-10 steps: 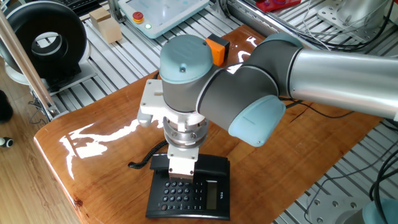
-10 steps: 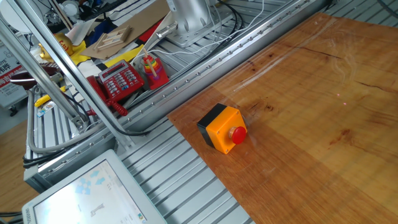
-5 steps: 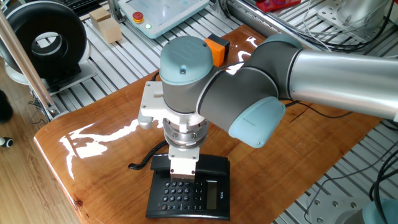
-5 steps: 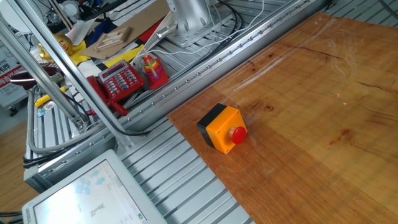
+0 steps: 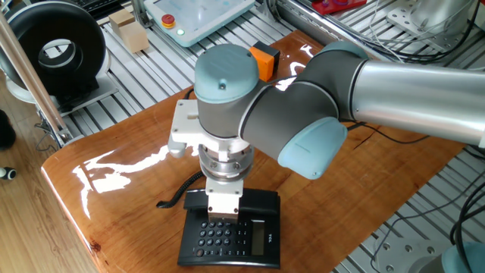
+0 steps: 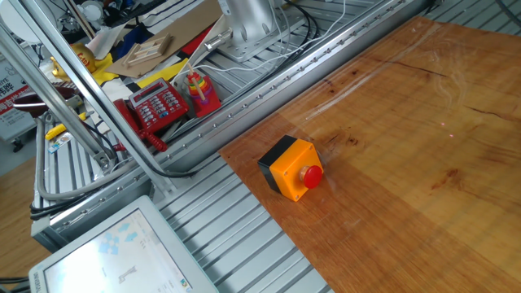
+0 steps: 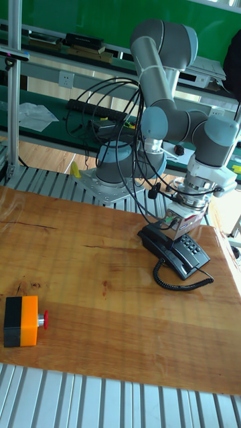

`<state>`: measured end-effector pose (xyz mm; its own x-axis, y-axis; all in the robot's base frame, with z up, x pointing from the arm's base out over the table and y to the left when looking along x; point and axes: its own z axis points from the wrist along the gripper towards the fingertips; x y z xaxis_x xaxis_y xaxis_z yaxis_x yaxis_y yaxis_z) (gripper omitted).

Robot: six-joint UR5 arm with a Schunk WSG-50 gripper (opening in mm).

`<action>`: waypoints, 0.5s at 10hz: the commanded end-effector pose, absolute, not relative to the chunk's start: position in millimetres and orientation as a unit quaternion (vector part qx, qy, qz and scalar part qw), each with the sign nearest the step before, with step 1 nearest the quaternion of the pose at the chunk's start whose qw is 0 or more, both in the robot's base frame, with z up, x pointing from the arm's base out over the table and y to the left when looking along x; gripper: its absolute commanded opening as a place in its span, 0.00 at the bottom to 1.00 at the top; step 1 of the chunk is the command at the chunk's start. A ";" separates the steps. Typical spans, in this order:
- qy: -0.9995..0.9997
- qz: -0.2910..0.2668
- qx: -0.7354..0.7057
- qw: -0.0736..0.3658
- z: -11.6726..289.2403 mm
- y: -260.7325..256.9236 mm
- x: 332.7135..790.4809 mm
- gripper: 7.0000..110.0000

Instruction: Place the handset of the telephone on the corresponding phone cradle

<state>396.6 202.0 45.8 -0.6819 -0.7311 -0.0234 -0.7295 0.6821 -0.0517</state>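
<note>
- Nothing has shifted that we can detect since a second ago: the arm, the phone and the orange box sit in the same places in every view.
- We see the grey-and-silver two-finger gripper (image 5: 223, 214) pointing straight down over the far part of the black plastic desk telephone (image 5: 231, 227), which lies near the front edge of the glossy brown wooden table (image 5: 121, 182).
- We find the slim black handset (image 5: 254, 202) lying along the far strip of the base, over the recessed phone cradle (image 7: 152, 238); the gripper body covers its middle, so only its ends show on either side.
- Whether the fingers are clamped on the handset or parted around it, we cannot tell: their tips are hidden behind the white gripper block in one fixed view and too small in the tall fixed view (image 7: 178, 223).
- We cannot tell whether the handset is fully seated or held just above the cradle.
- The black coiled cord (image 7: 175, 281) loops from the phone's left end onto the table, curling along the near side in the tall view.
- The keypad grid and small grey display lie on the near side of the gripper, uncovered.
- Well apart from the phone, we see an orange-and-black box with a red button (image 6: 291, 168) near the table's edge.
</note>
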 end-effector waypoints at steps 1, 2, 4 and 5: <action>0.914 0.003 -0.406 0.016 46.9 209.9 392.9 0.36; 0.912 0.003 -0.410 0.015 47.3 209.6 393.7 0.36; 0.911 0.004 -0.413 0.015 48.7 208.9 397.4 0.57; 0.913 0.004 -0.407 0.016 49.0 208.7 398.5 0.57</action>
